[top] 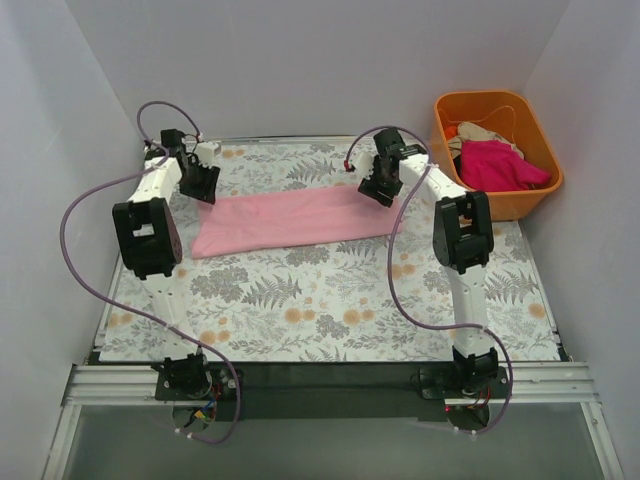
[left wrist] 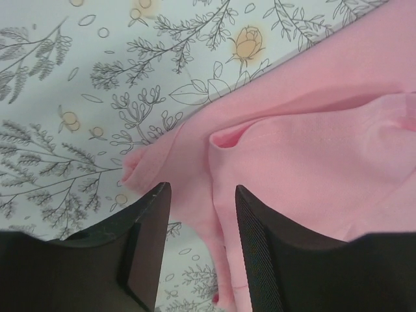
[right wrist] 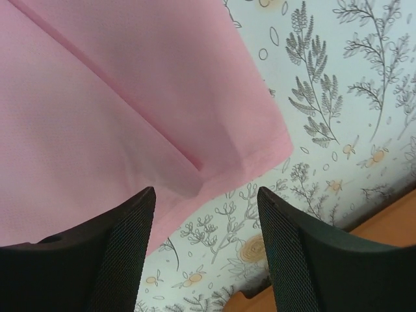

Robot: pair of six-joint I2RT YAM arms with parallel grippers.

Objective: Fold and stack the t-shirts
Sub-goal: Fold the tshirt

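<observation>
Folding the pink shirt (top: 295,222) looks half done: it lies as one long band across the table's (top: 320,300) far half, with the left gripper (left wrist: 198,201) and right gripper (right wrist: 207,201) both partly open, empty, over its end corners. Next they must pinch those corners and fold it shorter; one magenta shirt (top: 500,165) and one cream shirt (top: 480,132) sit in the single tub (top: 540,195)

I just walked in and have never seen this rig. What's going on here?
Two robot arms are working on a light pink t-shirt, which lies folded into a long strip across the far half of the floral table. The left gripper is open over the strip's left end, and the right gripper is open over its right corner. Neither is holding cloth. A magenta shirt and a cream one wait in the orange tub at far right.
</observation>
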